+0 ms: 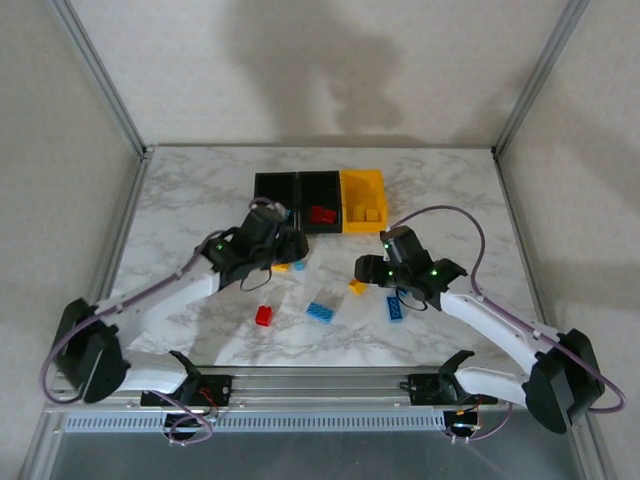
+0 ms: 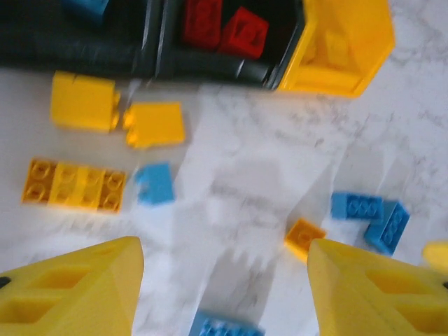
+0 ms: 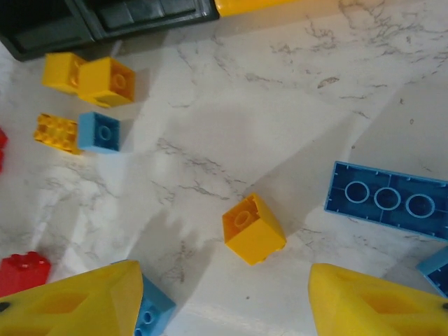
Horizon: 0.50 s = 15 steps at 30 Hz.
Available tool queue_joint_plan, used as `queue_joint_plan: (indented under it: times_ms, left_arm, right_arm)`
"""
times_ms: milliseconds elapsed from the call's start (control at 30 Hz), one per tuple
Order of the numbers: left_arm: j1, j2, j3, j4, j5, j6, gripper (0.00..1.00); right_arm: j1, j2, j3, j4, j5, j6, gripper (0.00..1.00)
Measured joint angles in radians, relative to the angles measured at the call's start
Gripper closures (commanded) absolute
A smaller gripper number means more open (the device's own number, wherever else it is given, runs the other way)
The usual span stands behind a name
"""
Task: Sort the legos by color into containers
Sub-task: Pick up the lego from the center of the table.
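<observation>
On the marble table (image 1: 190, 200), three bins stand in a row at the far side: the left black bin (image 1: 275, 178), the middle black bin (image 1: 320, 178) with red bricks (image 1: 321, 214) inside, and the yellow bin (image 1: 363, 185). My left gripper (image 2: 222, 269) hangs just in front of the black bins, its jaws wide apart and empty. A long yellow brick (image 2: 73, 185) and a small blue brick (image 2: 155, 183) lie ahead to its left. My right gripper (image 3: 225, 280) is spread just as wide and touches nothing. A small yellow brick (image 3: 253, 228) lies just ahead of the gap.
</observation>
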Motion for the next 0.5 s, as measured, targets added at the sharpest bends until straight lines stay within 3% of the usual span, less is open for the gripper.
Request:
queue_joint_plan:
  times_ms: [267,500]
  left_arm:
    - [-0.026,-0.283,-0.303,0.036,0.034,-0.114,0.33]
    - [-0.026,-0.333,-0.354,0.039,0.034,-0.157,0.33]
  right_arm:
    - [0.004,0.203,0.032,0.021,-0.009,-0.086,0.37]
    - [0.012,0.306,0.034,0.068,-0.012,-0.130,0.37]
